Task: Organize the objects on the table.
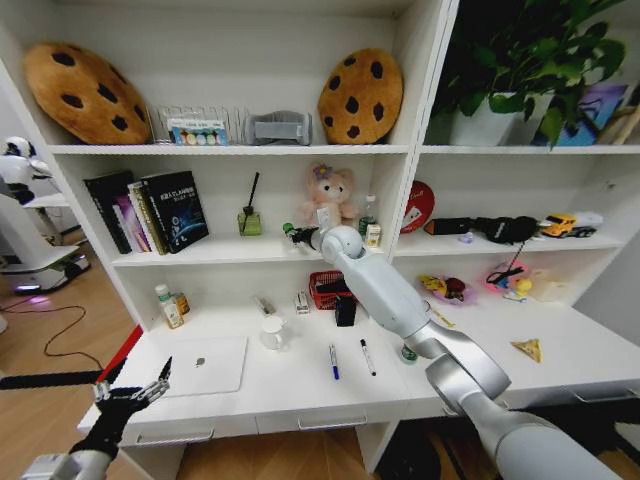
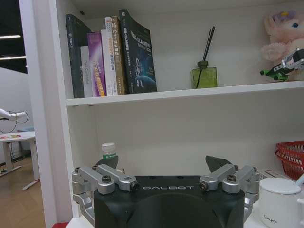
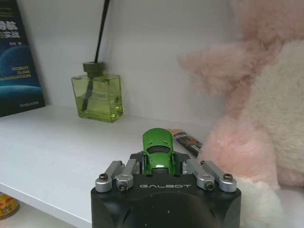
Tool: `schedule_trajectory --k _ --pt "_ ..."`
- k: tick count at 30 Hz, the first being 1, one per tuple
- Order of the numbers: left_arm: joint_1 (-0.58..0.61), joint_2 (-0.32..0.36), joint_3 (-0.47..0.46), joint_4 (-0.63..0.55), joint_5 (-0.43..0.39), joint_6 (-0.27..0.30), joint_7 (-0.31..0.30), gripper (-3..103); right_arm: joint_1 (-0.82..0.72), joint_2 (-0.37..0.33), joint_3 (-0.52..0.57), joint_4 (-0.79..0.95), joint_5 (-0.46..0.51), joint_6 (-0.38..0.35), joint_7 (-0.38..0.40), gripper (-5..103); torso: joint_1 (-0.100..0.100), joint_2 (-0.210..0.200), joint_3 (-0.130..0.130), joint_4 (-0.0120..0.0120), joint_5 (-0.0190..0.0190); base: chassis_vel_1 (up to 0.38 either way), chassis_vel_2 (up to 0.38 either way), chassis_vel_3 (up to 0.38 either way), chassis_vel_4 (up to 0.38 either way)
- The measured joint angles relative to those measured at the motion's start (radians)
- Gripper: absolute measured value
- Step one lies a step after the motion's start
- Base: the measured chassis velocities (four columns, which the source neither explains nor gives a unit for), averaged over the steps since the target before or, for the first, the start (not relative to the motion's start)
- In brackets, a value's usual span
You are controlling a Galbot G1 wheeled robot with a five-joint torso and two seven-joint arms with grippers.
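I'm holding the left gripper [image 1: 132,392] low by the surface's [image 1: 300,385] front-left edge, fingers spread wide, empty. Laptop [image 1: 205,365] is lying just beyond it; blue pen [image 1: 334,362] & black pen [image 1: 367,357] are resting mid-surface. Farther back, I'm reaching the right gripper [image 3: 158,164] over the middle shelf [image 3: 57,147], clamping the green toy car [image 3: 158,151], near the pink bear [image 3: 266,104] & diffuser bottle [image 3: 97,95].

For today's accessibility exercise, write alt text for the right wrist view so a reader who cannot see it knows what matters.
The right end effector is shut on a tiny green toy car, held just above a white shelf. A pink plush bear sits close beside it, and a green glass reed diffuser stands farther back near the shelf's rear wall.
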Motion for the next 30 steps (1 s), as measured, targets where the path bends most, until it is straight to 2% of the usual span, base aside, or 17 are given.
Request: schedule_trajectory --k 7,8,10,12,13,16,18,19,20,21,23,24,25,27,29,30 --pt "0.000 0.000 0.000 0.000 0.000 0.000 0.000 100 0.000 0.008 0.006 -0.054 -0.024 0.037 -0.011 30 0.000 0.000 0.000 0.0002 0.0000 0.000 0.000 0.000 0.000" --pt "0.000 0.000 0.000 0.000 0.000 0.000 0.000 100 -0.002 0.005 0.008 -0.052 -0.027 0.038 -0.012 40 0.000 0.000 0.000 0.0002 -0.0001 0.000 0.000 0.000 0.000" --pt "0.000 0.000 0.000 0.000 0.000 0.000 0.000 100 -0.005 -0.008 0.008 -0.020 -0.027 0.038 -0.016 51 0.000 0.000 0.000 0.0000 0.0000 0.000 0.000 0.000 0.000" --pt "0.000 0.000 0.000 0.000 0.000 0.000 0.000 100 -0.006 -0.014 0.008 -0.004 -0.026 0.039 -0.016 51 0.000 0.000 0.000 -0.0001 0.0000 0.000 0.000 0.000 0.000" --pt "0.000 0.000 0.000 0.000 0.000 0.000 0.000 100 -0.010 -0.024 0.008 0.026 -0.023 0.039 -0.017 61 0.000 0.000 0.000 0.0000 0.0000 0.000 0.000 0.000 0.000" --pt "0.000 0.000 0.000 0.000 0.000 0.000 0.000 100 -0.013 -0.030 0.008 0.049 -0.023 0.040 -0.017 61 0.000 0.000 0.000 0.0000 0.0000 0.000 0.000 0.000 0.000" --pt "0.000 0.000 0.000 0.000 0.000 0.000 0.000 100 -0.024 -0.053 0.004 0.131 -0.021 0.049 -0.011 73 0.000 0.000 0.000 0.0001 0.0000 0.000 0.000 0.000 0.000" --pt "0.000 0.000 0.000 0.000 0.000 0.000 0.000 100 -0.033 -0.070 -0.002 0.181 -0.008 0.048 0.010 84 0.000 0.000 0.000 0.0001 0.0000 0.000 0.000 0.000 0.000" --pt "0.000 0.000 0.000 0.000 0.000 0.000 0.000 100 -0.033 -0.070 -0.002 0.181 -0.008 0.048 0.010 84 0.000 0.000 0.000 0.0001 0.0000 0.000 0.000 0.000 0.000" --pt "0.000 0.000 0.000 0.000 0.000 0.000 0.000 100 -0.046 -0.095 -0.010 0.244 0.029 0.039 0.058 84 0.000 0.000 0.000 0.0003 0.0000 0.000 0.000 0.000 0.000" --pt "0.000 0.000 0.000 0.000 0.000 0.000 0.000 100 -0.079 -0.145 -0.019 0.374 0.113 0.016 0.169 94 0.000 0.000 0.000 0.0003 0.0000 0.000 0.000 0.000 0.000" --pt "0.000 0.000 0.000 0.000 0.000 0.000 0.000 100 -0.079 -0.145 -0.019 0.374 0.113 0.016 0.169 94 0.000 0.000 0.000 0.0003 0.0000 0.000 0.000 0.000 0.000" --pt "0.000 0.000 0.000 0.000 0.000 0.000 0.000 100 -0.118 -0.198 -0.015 0.479 0.183 -0.008 0.248 97 0.000 0.000 0.000 0.0006 0.0000 0.000 0.000 0.000 0.000" --pt "0.000 0.000 0.000 0.000 0.000 0.000 -0.001 100 -0.197 -0.299 0.017 0.619 0.265 -0.030 0.330 100 0.000 0.000 0.000 0.0002 0.0000 0.000 0.000 0.000 0.000" --pt "0.000 0.000 0.000 0.000 0.000 0.000 -0.001 100 -0.226 -0.325 0.029 0.652 0.284 -0.032 0.353 100 0.000 0.000 0.000 -0.0003 0.0001 0.000 0.000 0.000 0.000" --pt "0.000 0.000 0.000 0.000 0.000 0.000 -0.001 100 -0.288 -0.369 0.054 0.708 0.319 -0.035 0.395 100 0.000 0.000 0.000 -0.0004 0.0003 0.000 0.000 0.000 0.000"
